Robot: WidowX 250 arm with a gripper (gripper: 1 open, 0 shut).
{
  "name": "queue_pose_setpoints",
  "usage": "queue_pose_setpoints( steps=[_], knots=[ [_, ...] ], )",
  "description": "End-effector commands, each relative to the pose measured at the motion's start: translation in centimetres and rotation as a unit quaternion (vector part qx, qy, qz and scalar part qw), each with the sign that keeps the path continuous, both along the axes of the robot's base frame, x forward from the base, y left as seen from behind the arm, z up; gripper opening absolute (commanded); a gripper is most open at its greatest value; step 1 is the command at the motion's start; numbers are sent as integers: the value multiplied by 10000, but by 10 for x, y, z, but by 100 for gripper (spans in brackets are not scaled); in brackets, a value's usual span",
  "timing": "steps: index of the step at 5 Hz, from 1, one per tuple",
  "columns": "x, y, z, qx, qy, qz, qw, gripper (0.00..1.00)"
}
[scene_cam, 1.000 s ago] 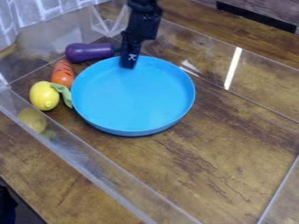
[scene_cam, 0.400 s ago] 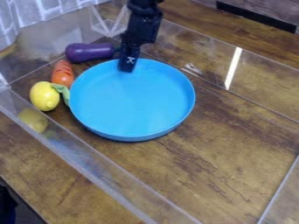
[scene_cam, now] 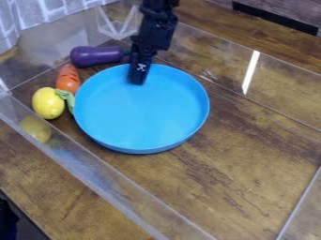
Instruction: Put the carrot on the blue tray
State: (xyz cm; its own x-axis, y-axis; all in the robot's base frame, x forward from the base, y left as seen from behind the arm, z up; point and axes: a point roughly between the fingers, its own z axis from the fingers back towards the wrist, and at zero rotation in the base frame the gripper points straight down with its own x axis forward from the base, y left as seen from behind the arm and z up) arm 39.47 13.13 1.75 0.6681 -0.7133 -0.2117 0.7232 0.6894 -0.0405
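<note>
The carrot [scene_cam: 67, 77], orange-red with a green end, lies on the table just left of the blue tray [scene_cam: 150, 111], touching or nearly touching its rim. My gripper [scene_cam: 138, 74] points down over the tray's far-left inner edge, to the right of the carrot and apart from it. Its dark fingers look shut, and nothing shows between them. The tray holds nothing.
A yellow lemon [scene_cam: 48, 102] sits in front of the carrot, against the tray's left side. A purple eggplant [scene_cam: 94, 55] lies behind the carrot, left of the arm. A clear plastic wall [scene_cam: 75, 155] runs along the table's left and front.
The fingers still form a narrow, shut tip. The hand has stayed at the tray's far-left edge, and the carrot, lemon and eggplant have not moved.
</note>
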Motion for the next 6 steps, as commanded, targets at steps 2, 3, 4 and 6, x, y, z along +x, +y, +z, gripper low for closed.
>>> queue_pose_setpoints(
  steps=[2,3,4,6],
  knots=[
    [6,-8,-6,-41,136,-62,9999,100],
    [9,-8,-7,-40,178,-44,9998,100],
    [10,-8,-7,-39,224,-32,9997,100],
    [13,-8,-7,-30,316,-6,9995,100]
  ],
)
